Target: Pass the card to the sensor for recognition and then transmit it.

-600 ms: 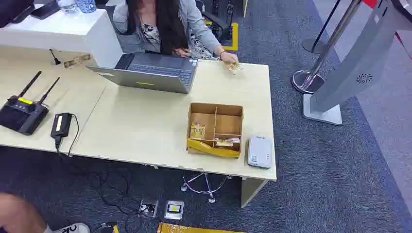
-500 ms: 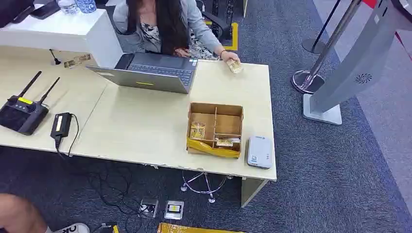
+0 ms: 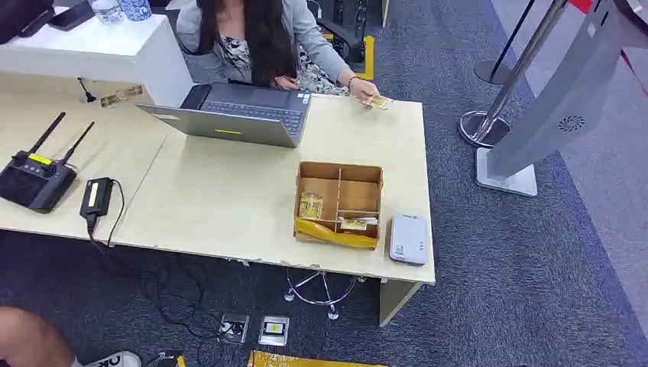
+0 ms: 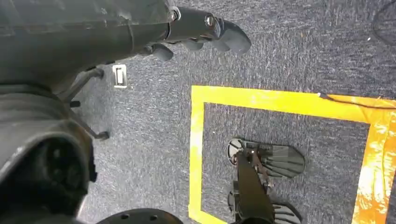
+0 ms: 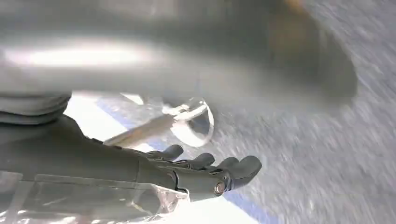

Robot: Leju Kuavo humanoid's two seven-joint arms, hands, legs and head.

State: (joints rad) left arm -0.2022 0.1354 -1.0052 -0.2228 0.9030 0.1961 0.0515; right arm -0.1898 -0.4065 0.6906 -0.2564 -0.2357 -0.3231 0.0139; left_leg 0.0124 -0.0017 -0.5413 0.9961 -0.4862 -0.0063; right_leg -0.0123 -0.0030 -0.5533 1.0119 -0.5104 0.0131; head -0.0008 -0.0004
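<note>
A brown cardboard box (image 3: 338, 170) with compartments stands near the table's front right; small cards (image 3: 311, 206) lie in it. Right beside it lies the white sensor (image 3: 408, 238). At the far edge a person's hand holds another card (image 3: 374, 100) just above the tabletop. My left hand (image 4: 205, 32) hangs over the carpet floor, fingers loosely extended and holding nothing. My right hand (image 5: 210, 170) also hangs low with its fingers stretched out and nothing in them; that view is blurred.
An open laptop (image 3: 237, 113) stands in front of the seated person. A black remote with two antennas (image 3: 34, 180) and a black adapter with a cable (image 3: 95, 196) lie at the left. A grey kiosk stand (image 3: 550, 107) and a stanchion base (image 3: 481, 126) are right of the table (image 3: 221, 206).
The person's hand with the card has shifted a little to the right along the table's far edge. Box and sensor have not moved.
</note>
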